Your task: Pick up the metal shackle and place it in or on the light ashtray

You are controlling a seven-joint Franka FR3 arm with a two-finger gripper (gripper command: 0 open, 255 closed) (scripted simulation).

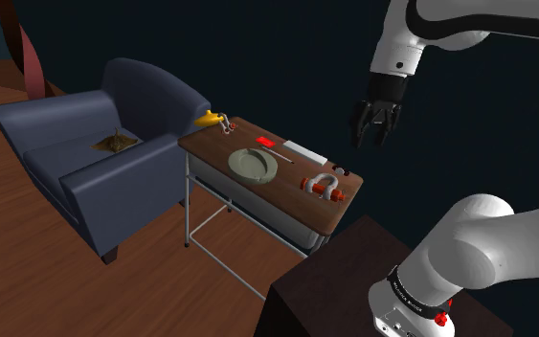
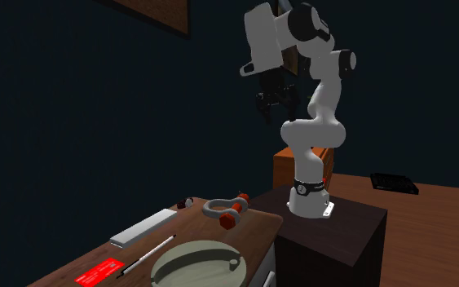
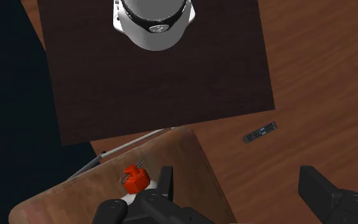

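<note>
The metal shackle (image 1: 321,184), a grey U-shaped bow with a red pin, lies on the wooden side table (image 1: 344,206) at the end nearest the stand. In the second exterior view the shackle (image 2: 225,210) lies just beyond the light round ashtray (image 2: 199,265). The ashtray (image 1: 255,163) sits mid-table with nothing in it. My black gripper (image 1: 374,132) hangs open, high above and a little to the stand's side of the shackle, holding nothing. In the wrist view the shackle's red pin (image 3: 135,178) peeks out beside one fingertip (image 3: 165,181) of the gripper (image 3: 241,191).
On the table also lie a white bar (image 1: 305,151), a thin pen (image 1: 277,153), a red card (image 1: 266,143) and a yellow object (image 1: 207,119). A blue armchair (image 1: 95,163) stands past the table. The dark stand (image 3: 158,70) is close by. A remote (image 3: 261,132) lies on the floor.
</note>
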